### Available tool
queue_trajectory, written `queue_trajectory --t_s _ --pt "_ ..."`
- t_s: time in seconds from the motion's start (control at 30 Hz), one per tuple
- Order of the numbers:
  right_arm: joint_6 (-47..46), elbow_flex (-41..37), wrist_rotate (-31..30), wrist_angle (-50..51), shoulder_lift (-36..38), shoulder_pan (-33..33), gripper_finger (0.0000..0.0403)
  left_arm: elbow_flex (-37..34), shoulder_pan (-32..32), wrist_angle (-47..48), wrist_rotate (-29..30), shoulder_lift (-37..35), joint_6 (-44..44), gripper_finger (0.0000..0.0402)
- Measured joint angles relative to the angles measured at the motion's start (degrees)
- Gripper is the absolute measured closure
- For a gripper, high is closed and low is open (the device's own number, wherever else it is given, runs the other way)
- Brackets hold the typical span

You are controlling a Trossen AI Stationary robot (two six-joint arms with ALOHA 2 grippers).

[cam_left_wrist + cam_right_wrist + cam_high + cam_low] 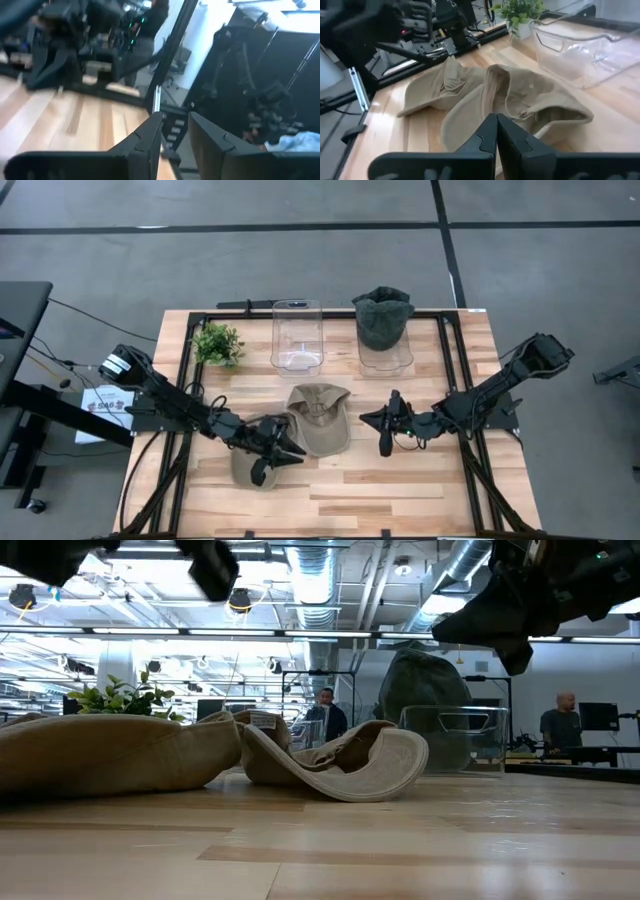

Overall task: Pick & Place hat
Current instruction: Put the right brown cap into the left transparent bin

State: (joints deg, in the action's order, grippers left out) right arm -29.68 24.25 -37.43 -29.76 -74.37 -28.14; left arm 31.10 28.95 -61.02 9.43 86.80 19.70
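Observation:
Two tan hats lie on the table. One (318,418) (520,102) rests upside down on its crown and curled brim (385,765). The other (250,467) (432,90) (110,755) lies flat beside it, partly under my left arm. My left gripper (297,450) (175,122) hovers above that hat, pointing toward the table's right, fingers a little apart and holding nothing. My right gripper (368,419) (496,120) is shut and hangs above the table just right of the upturned hat, pointing at it. A dark green hat (382,315) (425,680) sits in the right clear bin.
Two clear bins stand along the far side: the left one (297,335) (580,45) holds nothing, and the right one (387,358) (462,735) holds the green hat. A small potted plant (217,343) (120,698) stands far left. Bare wood lies along the near edge. People show in the room behind.

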Motion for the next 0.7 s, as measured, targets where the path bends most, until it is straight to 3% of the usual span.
queue_trajectory --t_s 0.17,0.5,0.7 --pt "-5.22 0.02 -0.05 -0.52 0.02 1.25 0.0403 2.14 -0.77 -0.13 -1.03 -0.49 -4.41 0.0307" --pt "-4.07 -0.58 -0.01 2.81 0.01 1.25 0.0403 2.29 -0.04 2.05 0.39 -0.49 -2.82 0.0307" --pt "-7.91 -1.11 0.02 3.11 0.0 1.09 0.0403 2.28 -0.04 2.34 0.44 -0.52 -2.86 0.0307"
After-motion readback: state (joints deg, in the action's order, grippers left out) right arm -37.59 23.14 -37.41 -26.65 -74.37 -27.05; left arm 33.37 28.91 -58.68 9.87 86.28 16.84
